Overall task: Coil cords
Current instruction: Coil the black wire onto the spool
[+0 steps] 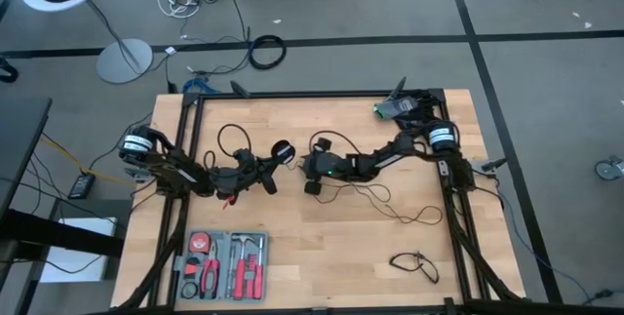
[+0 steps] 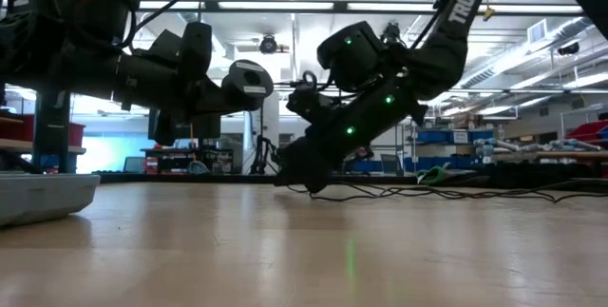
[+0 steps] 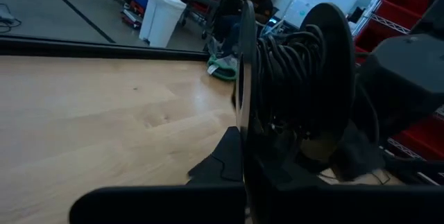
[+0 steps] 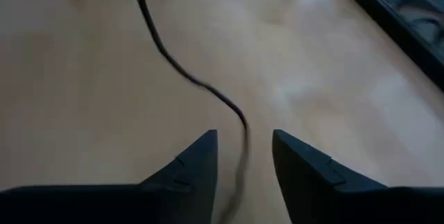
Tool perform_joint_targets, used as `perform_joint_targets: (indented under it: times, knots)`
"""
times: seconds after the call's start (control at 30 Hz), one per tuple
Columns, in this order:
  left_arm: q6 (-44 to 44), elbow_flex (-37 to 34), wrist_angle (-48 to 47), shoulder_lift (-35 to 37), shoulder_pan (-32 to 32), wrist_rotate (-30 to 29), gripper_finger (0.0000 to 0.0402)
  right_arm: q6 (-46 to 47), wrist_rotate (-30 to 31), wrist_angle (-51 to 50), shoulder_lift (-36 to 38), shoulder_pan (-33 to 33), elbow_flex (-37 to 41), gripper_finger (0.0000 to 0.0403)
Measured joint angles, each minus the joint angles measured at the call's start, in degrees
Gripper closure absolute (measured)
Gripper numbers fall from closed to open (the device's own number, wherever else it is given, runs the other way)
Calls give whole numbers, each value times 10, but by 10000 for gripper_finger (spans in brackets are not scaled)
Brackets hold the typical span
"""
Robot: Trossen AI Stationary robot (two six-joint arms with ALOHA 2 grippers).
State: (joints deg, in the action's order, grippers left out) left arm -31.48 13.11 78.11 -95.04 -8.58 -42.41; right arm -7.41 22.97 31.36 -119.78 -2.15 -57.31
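My left gripper point(image 1: 271, 167) is level above the table's middle, shut on a round black reel point(image 1: 282, 151) with a pale centre. The reel has black cord wound on it point(image 3: 298, 71). The long black cord point(image 1: 390, 203) trails slack over the wood to the right. My right gripper point(image 1: 306, 167) slants down just right of the reel, close over the table, and is open. The cord point(image 4: 187, 78) runs in between its fingertips point(image 4: 244, 156); I cannot tell whether they touch it. A short black cord point(image 1: 414, 264) lies loosely looped at the near right. My left gripper holds the reel by one of its two flat round flanges point(image 3: 244, 113), which shows edge-on between the fingers. The fingers reach level from the table's left. The reel stands on edge, lifted clear of the table point(image 2: 249, 79).
A grey tray of red-handled tools point(image 1: 222, 264) sits at the near left edge. A green and black object point(image 1: 392, 110) lies at the far right corner. A black frame point(image 1: 312, 94) rims the table. My left arm's own thin cable arches behind its gripper.
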Motion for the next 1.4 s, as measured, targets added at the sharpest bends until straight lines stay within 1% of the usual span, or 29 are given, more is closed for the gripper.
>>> perform_joint_targets:
  times: [0.07, 0.17, 0.2, 0.23, 0.37, 0.43, 0.6, 0.7, 0.77, 0.87, 1.03, 1.13, 1.33, 1.4]
  knots:
    - [0, 1, 0, 0, 0, 1, 402, 3, 14, -9, 0, 0, -6, 300]
    - [1, 1, -1, 0, 0, 2, 402, 6, 17, -35, 7, -1, -6, 371]
    - [1, 0, -1, 0, 0, 2, 402, 12, 17, -53, 11, -1, -6, 386]
    - [1, 0, -2, 0, 0, 4, 402, 22, 18, -60, 13, -1, -6, 391]
    - [3, -3, 0, 0, 0, 5, 402, 67, 22, -111, 35, -2, -6, 399]
    - [10, -3, 1, 0, 0, 4, 402, 79, 47, -141, 55, -1, -5, 400]
    - [15, -4, -9, 0, 0, 6, 402, 93, 83, -221, 136, 11, -5, 401]
    - [27, -4, -27, 0, 0, 11, 402, 93, 112, -237, 189, 25, -6, 402]
    - [27, -3, -40, 0, 0, 13, 402, 89, 114, -233, 219, 31, -6, 402]
    - [27, -1, -51, 0, 0, 12, 402, 88, 112, -218, 247, 35, -6, 402]
    - [29, 25, -94, 0, 0, 19, 402, 75, 70, -162, 242, 36, -10, 403]
    - [38, 45, -128, 0, 0, 23, 402, 73, 46, -162, 223, 37, -31, 403]
    - [56, 69, -158, 0, 0, 22, 402, 55, 26, -167, 198, 51, -64, 403]
    - [56, 70, -160, 0, 0, 20, 402, 53, 11, -170, 194, 56, -70, 403]
